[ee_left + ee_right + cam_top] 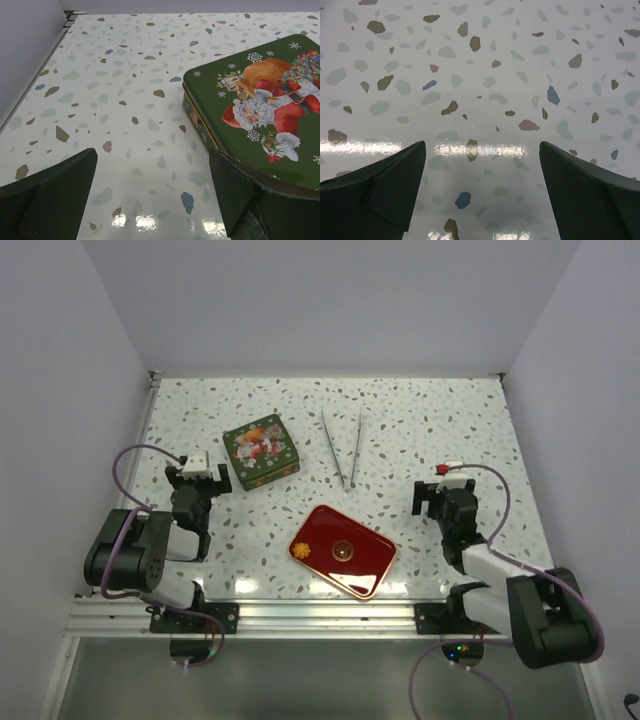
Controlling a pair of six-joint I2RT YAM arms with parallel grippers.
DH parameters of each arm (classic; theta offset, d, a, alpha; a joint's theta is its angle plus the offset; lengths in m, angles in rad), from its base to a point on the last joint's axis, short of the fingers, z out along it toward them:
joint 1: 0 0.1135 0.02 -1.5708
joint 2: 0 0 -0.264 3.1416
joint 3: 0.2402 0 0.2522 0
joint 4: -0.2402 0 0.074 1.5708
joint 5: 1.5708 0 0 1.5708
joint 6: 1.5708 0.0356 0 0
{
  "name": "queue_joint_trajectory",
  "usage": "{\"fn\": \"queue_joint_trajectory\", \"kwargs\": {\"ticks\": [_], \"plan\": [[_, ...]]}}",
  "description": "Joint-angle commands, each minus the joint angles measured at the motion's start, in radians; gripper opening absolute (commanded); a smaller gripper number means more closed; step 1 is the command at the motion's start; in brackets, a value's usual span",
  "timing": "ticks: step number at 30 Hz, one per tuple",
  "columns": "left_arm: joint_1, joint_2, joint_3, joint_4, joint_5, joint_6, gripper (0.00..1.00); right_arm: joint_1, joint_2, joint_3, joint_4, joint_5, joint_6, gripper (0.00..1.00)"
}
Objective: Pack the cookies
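Cookies (301, 553) lie flat on red tray (372, 548) slanting toward lower right.

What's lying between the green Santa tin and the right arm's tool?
A pair of metal tongs lies between the green tin and the right tool, touching neither; only the top view shows them.

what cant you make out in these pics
- Inside the tin: lid on in top and left wrist views, contents hidden.
- Tin's right side: cut off by the left wrist frame edge.
- Cookies on the red tray: too small in the top view to tell shapes or count.
- Tray and tin: outside the right wrist frame, which shows only tabletop past the right fingers.
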Motion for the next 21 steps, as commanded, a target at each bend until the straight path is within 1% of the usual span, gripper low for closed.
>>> {"fn": "queue_joint_trajectory", "kwargs": {"ticks": [1,6,8,9,11,12,13,14,15,16,18,19,21], "plan": [[-0.002,-0.001,-0.003,0.094,-0.005,0.02,1.0,-0.031,0.1,0.074,0.234,-0.024,-0.015,0.99],[-0.002,-0.001,-0.003,0.093,-0.006,0.02,1.0,-0.062,0.267,0.157,0.322,-0.077,-0.043,0.99],[-0.002,-0.001,-0.003,0.094,-0.006,0.02,1.0,-0.072,0.306,0.217,0.267,-0.095,-0.029,0.99],[-0.002,0.0,-0.003,0.094,-0.006,0.022,1.0,-0.077,0.37,0.2,0.359,-0.116,-0.028,0.99],[-0.002,0.0,-0.003,0.094,-0.005,0.02,1.0,-0.083,0.453,0.167,0.491,-0.182,-0.032,0.99],[-0.002,-0.001,-0.003,0.094,-0.005,0.02,1.0,-0.083,0.462,0.174,0.45,-0.175,-0.041,0.99],[-0.002,-0.001,-0.003,0.094,-0.005,0.02,1.0,-0.085,0.437,0.183,0.426,-0.163,-0.046,0.99],[-0.002,-0.001,-0.003,0.093,-0.006,0.022,1.0,-0.085,0.456,0.168,0.491,-0.164,-0.032,0.99],[-0.002,0.0,-0.003,0.094,-0.005,0.02,1.0,-0.085,0.452,0.174,0.503,-0.166,-0.04,0.99],[-0.002,-0.001,-0.003,0.094,-0.005,0.022,1.0,-0.083,0.436,0.179,0.439,-0.161,-0.043,0.99],[-0.001,0.0,-0.003,0.094,-0.006,0.02,1.0,-0.085,0.447,0.173,0.475,-0.16,-0.04,0.99],[-0.002,-0.001,-0.003,0.093,-0.006,0.02,1.0,-0.082,0.435,0.176,0.448,-0.155,-0.043,0.99],[-0.002,0.0,-0.003,0.094,-0.005,0.02,1.0,-0.083,0.439,0.17,0.466,-0.152,-0.043,0.99]]}}
